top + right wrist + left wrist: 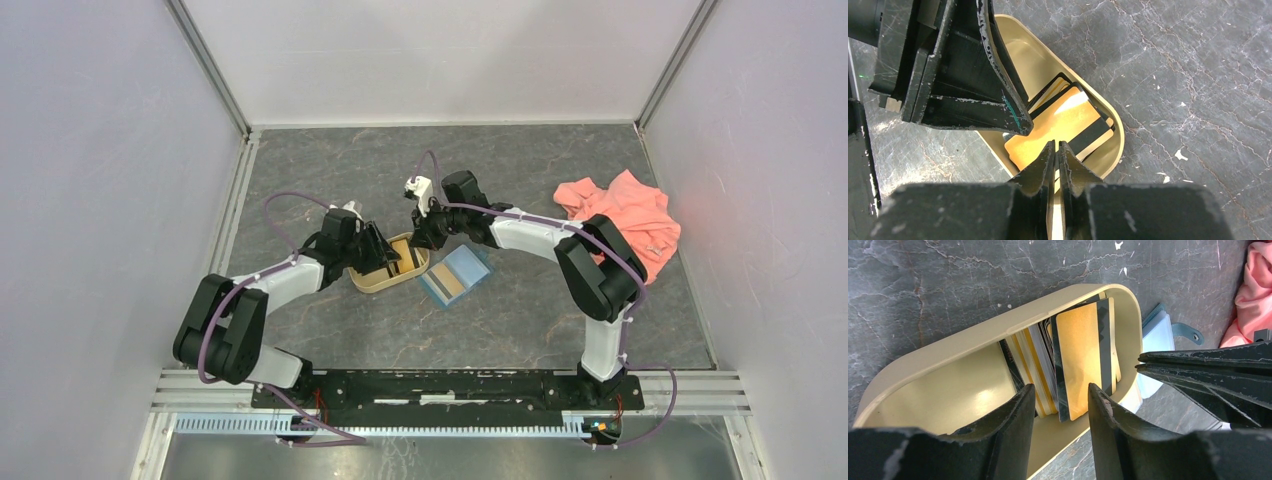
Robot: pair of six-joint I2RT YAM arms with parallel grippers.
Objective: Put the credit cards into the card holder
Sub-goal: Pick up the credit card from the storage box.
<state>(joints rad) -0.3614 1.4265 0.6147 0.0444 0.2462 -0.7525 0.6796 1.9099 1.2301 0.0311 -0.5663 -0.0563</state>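
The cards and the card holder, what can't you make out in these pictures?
Card count: left wrist view, the gold top card covers the stack.
Card holder pockets: too small, top view.

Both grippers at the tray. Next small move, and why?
Probably move the right gripper slightly toward the gold card in the tray: its jaws look shut on nothing, the left gripper is open, and the card holder lies open alongside.
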